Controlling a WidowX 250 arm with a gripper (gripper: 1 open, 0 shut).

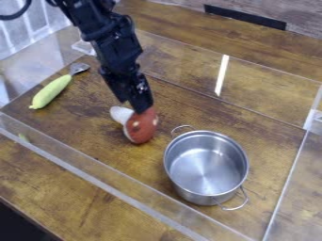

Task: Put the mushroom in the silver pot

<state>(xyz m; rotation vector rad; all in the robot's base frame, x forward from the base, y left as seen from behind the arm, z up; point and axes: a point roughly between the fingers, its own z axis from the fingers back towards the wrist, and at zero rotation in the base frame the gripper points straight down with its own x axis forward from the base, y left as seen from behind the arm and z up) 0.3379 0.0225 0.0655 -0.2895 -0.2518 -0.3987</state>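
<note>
The mushroom, with its reddish-brown cap and white stem, is tilted just left of the silver pot, low over or on the wooden table. My black gripper comes down from the upper left. Its fingertips end right at the top of the mushroom. I cannot make out how wide the jaws stand or whether they hold the mushroom. The pot stands upright and looks empty, with loop handles at its rim.
A yellow-green corn piece lies at the left. A small silver object sits behind it. Low clear plastic walls fence the wooden work area, and a reflective strip stands at the back right.
</note>
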